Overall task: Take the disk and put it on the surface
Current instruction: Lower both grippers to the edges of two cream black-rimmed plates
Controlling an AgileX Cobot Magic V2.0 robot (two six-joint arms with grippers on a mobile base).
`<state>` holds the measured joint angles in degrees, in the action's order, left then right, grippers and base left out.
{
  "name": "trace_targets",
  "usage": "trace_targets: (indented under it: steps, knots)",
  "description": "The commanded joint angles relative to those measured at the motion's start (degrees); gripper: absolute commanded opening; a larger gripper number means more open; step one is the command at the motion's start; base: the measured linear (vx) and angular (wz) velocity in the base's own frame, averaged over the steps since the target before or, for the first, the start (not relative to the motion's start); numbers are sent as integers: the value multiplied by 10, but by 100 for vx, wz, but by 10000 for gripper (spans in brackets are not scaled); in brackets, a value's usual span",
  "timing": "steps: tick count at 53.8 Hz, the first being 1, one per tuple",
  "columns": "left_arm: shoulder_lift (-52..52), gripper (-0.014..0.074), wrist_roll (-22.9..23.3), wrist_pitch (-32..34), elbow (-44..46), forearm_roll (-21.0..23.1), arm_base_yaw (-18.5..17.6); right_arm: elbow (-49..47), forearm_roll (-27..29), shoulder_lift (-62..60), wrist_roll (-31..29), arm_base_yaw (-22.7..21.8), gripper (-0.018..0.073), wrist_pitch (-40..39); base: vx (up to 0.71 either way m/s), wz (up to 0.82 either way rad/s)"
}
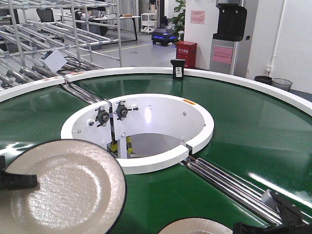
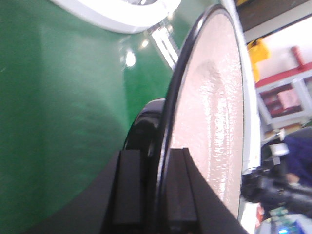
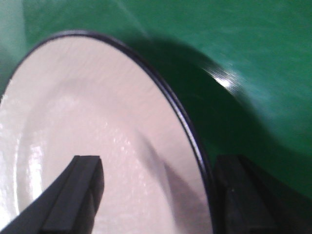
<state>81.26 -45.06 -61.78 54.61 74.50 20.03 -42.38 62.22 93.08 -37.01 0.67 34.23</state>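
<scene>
A cream disk (image 1: 63, 190) with a thin black rim is tilted above the green belt at the lower left. My left gripper (image 1: 18, 181) is shut on its left rim. The left wrist view shows that disk (image 2: 214, 112) edge-on, its rim pinched by the left gripper (image 2: 156, 190). A second cream disk (image 1: 197, 226) peeks in at the bottom edge. My right gripper (image 3: 158, 195) stands open astride this disk's (image 3: 97, 141) rim, one finger (image 3: 80, 190) over the plate and the other outside it. The surface is in view.
The green ring conveyor belt (image 1: 243, 126) fills the scene around a white inner ring wall (image 1: 146, 161). Metal rollers (image 1: 229, 183) cross the belt at lower right. A black box (image 1: 177, 69) stands on the far white rim. Metal racks (image 1: 58, 34) stand at back left.
</scene>
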Motion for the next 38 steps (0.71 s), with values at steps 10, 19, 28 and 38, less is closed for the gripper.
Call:
trace_targets:
  steps: [10,19,28,38]
  knots:
    - [-24,-7,8,-23,14,103,-1,-16,85,26,-94,-1,442,103,0,0]
    - [-24,-7,8,-23,14,103,-1,-16,80,34,-102,-1,368,136,0,0]
    - [-24,-7,8,-20,14,103,-1,-16,87,33,-102,-1,155,156,0,0]
    - [-24,-7,10,28,14,102,0,-17,165,-17,-112,-1,-11,207,0,0]
